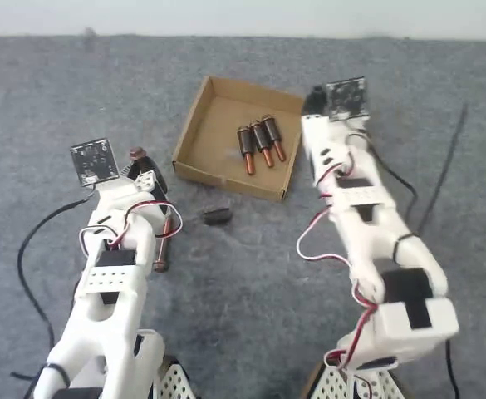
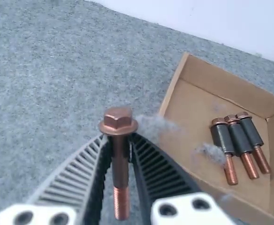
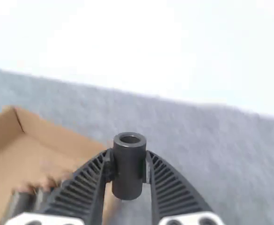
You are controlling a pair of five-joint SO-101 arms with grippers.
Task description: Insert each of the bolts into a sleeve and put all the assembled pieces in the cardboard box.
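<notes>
A bolt [image 2: 118, 123] is being pinched by the left gripper [image 2: 119, 140], and a sleeve [image 3: 129, 173] by the right gripper [image 3: 129, 157], beside the box [image 1: 191, 131]. Misalignment at mating is being judged the chief risk, since either part could be twisted loose. Room near the left arm is being narrowed by a loose sleeve [image 1: 217, 215] and a spare bolt [image 1: 166, 237]. Open carpet [image 1: 251, 274] is being left between the arms.

A: Entry one, cardboard box [image 1: 194, 125]: room inside?
B: Bare floor on the half toward the left arm; three assembled pieces [image 1: 259, 143] lie side by side in the other half.
A: Entry two, approaches?
B: Loose sleeve [image 1: 217, 215] on the desk [image 1: 251, 283] just before the box's near wall; loose bolt [image 1: 164, 241] farther out. Right tool [image 3: 129, 159], closed around a second sleeve [image 3: 129, 171], at the box's far corner. Left tool [image 2: 119, 140], clamped on a second bolt [image 2: 119, 123], beside the opposite wall, apart.
</notes>
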